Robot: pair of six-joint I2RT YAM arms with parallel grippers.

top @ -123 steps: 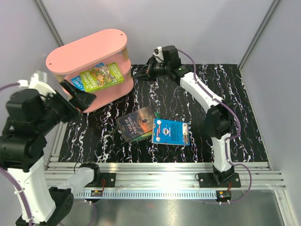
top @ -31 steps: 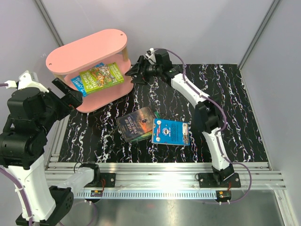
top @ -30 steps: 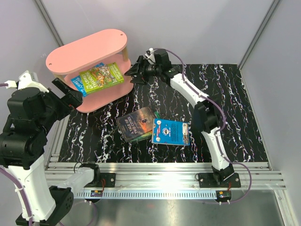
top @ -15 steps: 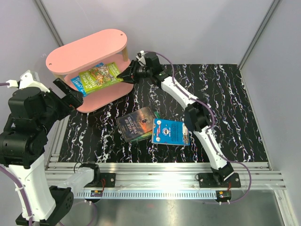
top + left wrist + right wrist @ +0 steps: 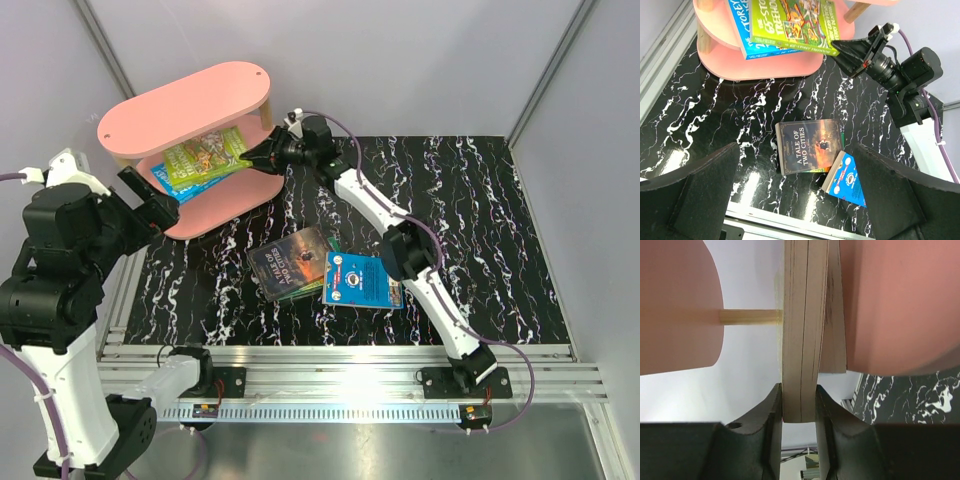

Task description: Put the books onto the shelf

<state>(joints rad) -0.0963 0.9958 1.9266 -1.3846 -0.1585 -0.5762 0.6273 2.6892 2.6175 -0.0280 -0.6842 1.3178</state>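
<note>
**A:** Right arm's stretched way further out than a second ago. What's the left hand (image 5: 152, 200) doing?

**B:** Just hanging there, spread wide. Dark book (image 5: 290, 262) and blue book (image 5: 362, 280) lie on the worktop (image 5: 480, 220). Farther back, the right hand (image 5: 262, 155) is pinching the green book (image 5: 205, 155) by its edge on the shelf (image 5: 185, 100), middle tier. Light, glossy, probably floppy, so I'd grab deep, spine-side.
</note>
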